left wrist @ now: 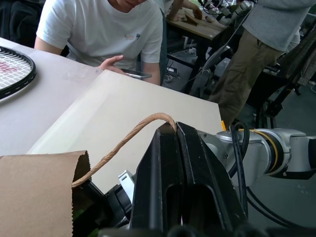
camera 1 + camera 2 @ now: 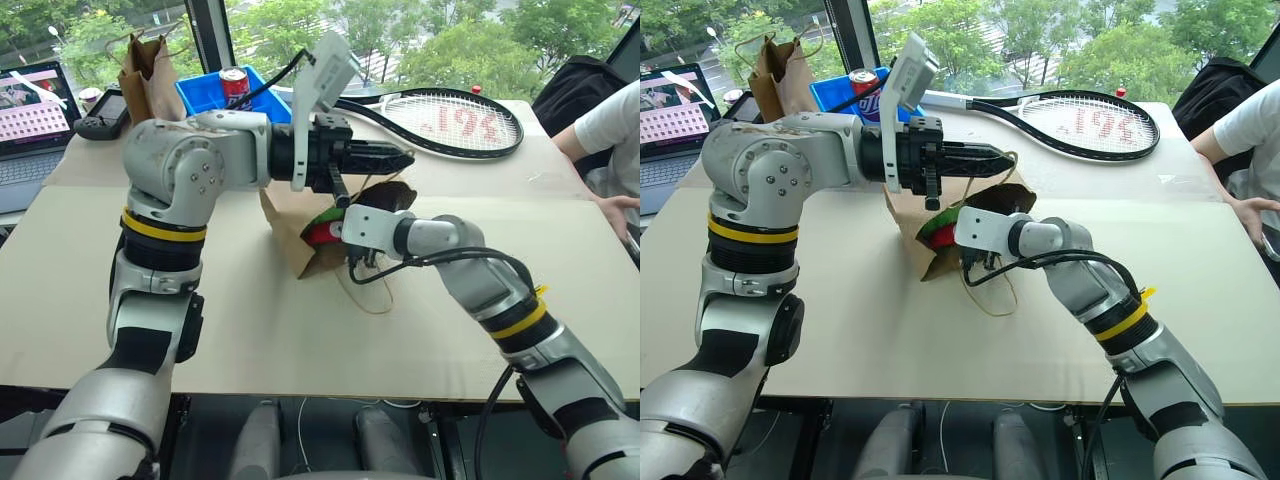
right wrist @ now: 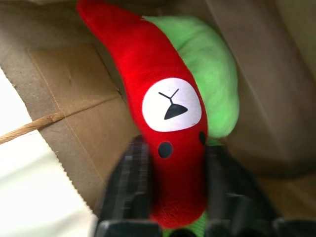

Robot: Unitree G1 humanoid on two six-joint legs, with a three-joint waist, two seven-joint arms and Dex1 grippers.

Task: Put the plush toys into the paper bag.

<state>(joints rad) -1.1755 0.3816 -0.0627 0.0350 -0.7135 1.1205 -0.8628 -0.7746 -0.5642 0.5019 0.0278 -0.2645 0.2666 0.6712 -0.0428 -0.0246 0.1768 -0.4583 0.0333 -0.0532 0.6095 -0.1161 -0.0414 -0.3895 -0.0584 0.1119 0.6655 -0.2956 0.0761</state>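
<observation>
The light-brown paper bag (image 2: 288, 222) lies tipped on the table with its mouth toward my right arm. My left gripper (image 2: 405, 158) is level above it and shut on the bag's twine handle (image 1: 123, 140), holding the mouth up. My right gripper (image 3: 173, 148) is at the bag's mouth. Its blurred fingers (image 3: 128, 177) flank the red chili pepper toy (image 3: 168, 123), spread about as wide as the toy, which looks unsqueezed. The chili reaches into the bag. The bright green plush toy (image 3: 212, 74) lies behind it, inside the bag against the wall.
A tennis racket (image 2: 450, 120) lies behind the bag. At the back left are a blue bin (image 2: 205, 95) with a red can (image 2: 233, 82), a darker brown paper bag (image 2: 148, 75), a black controller (image 2: 105, 115) and a laptop (image 2: 30, 110). A person (image 2: 610, 130) sits at the table's right side.
</observation>
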